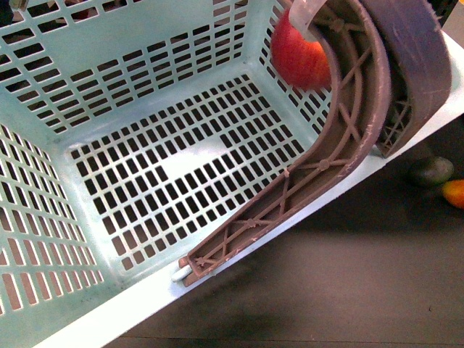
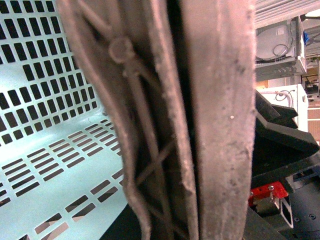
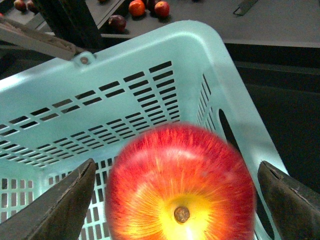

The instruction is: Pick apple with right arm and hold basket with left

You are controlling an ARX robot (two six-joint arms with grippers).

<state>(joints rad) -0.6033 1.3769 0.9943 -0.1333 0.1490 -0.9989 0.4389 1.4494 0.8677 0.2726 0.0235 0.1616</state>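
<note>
The aqua basket [image 1: 138, 51] fills the front view, tilted, and its slotted floor is bare. Its brown ribbed handle [image 1: 348, 130] curves up at the right. The handle [image 2: 215, 125] fills the left wrist view; my left gripper is shut on it and its fingers are hidden. The red apple with a yellow stem end [image 3: 180, 175] sits between the spread fingers of my open right gripper [image 3: 177, 205], over the basket's corner with a gap on each side. In the front view the apple [image 1: 293, 58] shows inside the basket's far right corner, partly behind the handle.
A dark green fruit [image 1: 431, 171] and a small orange fruit [image 1: 454, 193] lie on the dark table [image 1: 348, 275] to the right of the basket. Several more fruits [image 3: 137, 7] lie on the table beyond the basket's rim [image 3: 200, 37].
</note>
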